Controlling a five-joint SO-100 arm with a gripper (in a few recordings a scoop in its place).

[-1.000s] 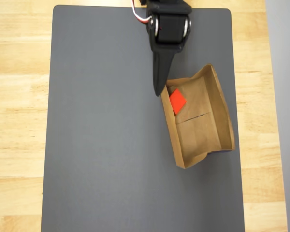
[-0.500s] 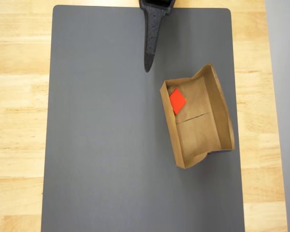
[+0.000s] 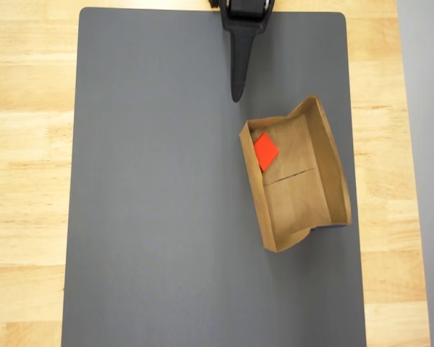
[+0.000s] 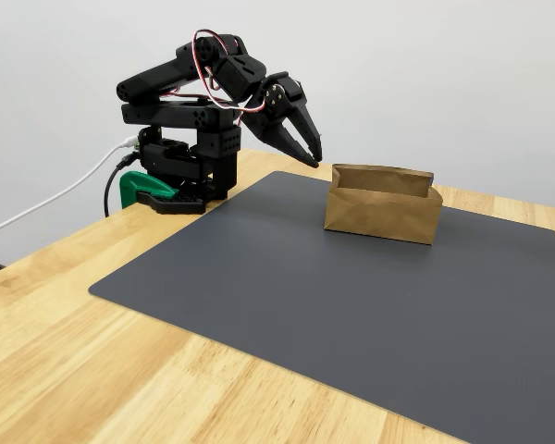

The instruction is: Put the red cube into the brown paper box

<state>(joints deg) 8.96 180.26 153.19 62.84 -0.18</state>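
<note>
So the red cube (image 3: 265, 151) is sitting inside the brown paper box (image 3: 331, 170), tucked into the end of the tray nearest the arm, right up against the box's left wall in the overhead view. Only its plain red top shows from above, turned like a diamond, so no lettering is readable. In the fixed view the cube is completely hidden behind the near wall of the box (image 4: 381, 215).

The box itself is on the dark grey mat (image 3: 159, 217), toward the right side of it in the overhead view, sitting skewed rather than square to the mat's edges. There's a crease across its floor just past the cube. The far corner of the box looks a bit crumpled and I can't really tell what's going on under it.

The gripper (image 3: 238, 90) pokes in from the top edge of the overhead view, most of the arm cut off, with its tip pointing down toward the box but clearly apart from it. From above it reads as 1 dark wedge. In the fixed view the gripper (image 4: 313, 157) hangs in the air just beside the box's upper rim, not touching, with 2 fingers (image 4: 290, 135) closed together and nothing between them.

The arm's base (image 4: 171, 185) sits on the wooden table (image 4: 92, 370) behind the mat.
</note>
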